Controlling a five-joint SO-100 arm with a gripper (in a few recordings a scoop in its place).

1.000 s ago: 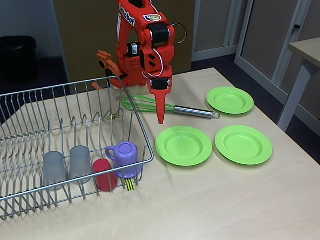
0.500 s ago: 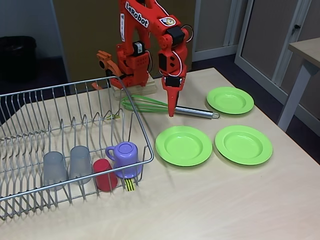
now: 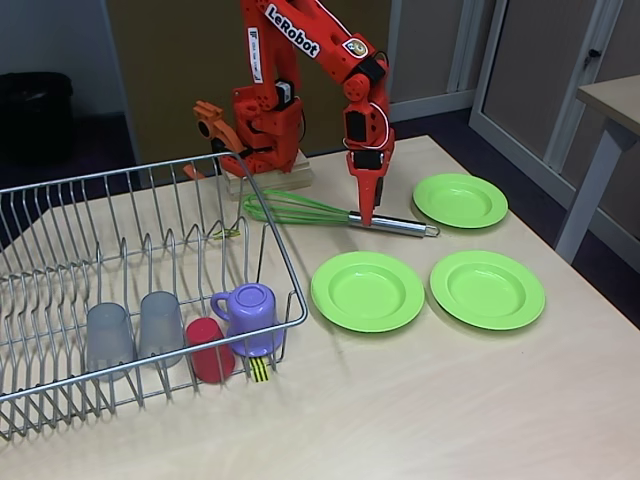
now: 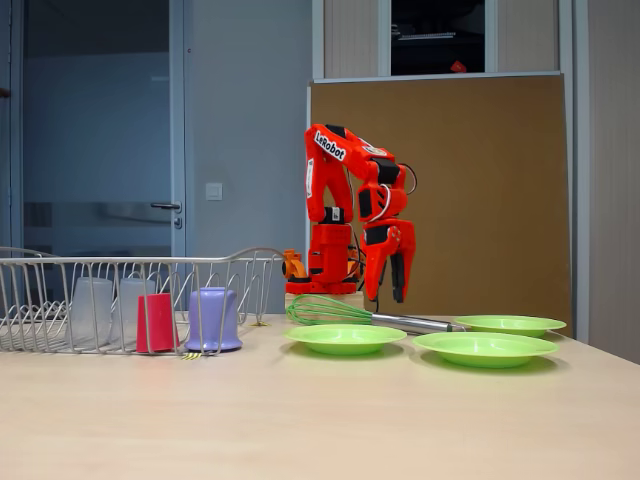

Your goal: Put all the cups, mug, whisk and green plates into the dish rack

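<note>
Jaws spread a little on the orange gripper (image 4: 387, 298), empty, pointing down just over the whisk (image 3: 335, 214), above where green wires meet the steel handle. The whisk lies flat on the table (image 3: 480, 400). Three green plates (image 3: 367, 290) sit around it, all on the tabletop. Left, the dish rack (image 3: 120, 240) holds two grey cups (image 3: 135, 330), the red cup (image 3: 209, 349) and the purple mug (image 3: 248, 317), all upside down.

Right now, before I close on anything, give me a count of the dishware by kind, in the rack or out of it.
Grey cups: 2, in the dish rack
Red cup: 1, in the rack
Purple mug: 1, in the rack
Green plates: 3, on the table
Whisk: 1, on the table under the gripper
Total: 8
</note>
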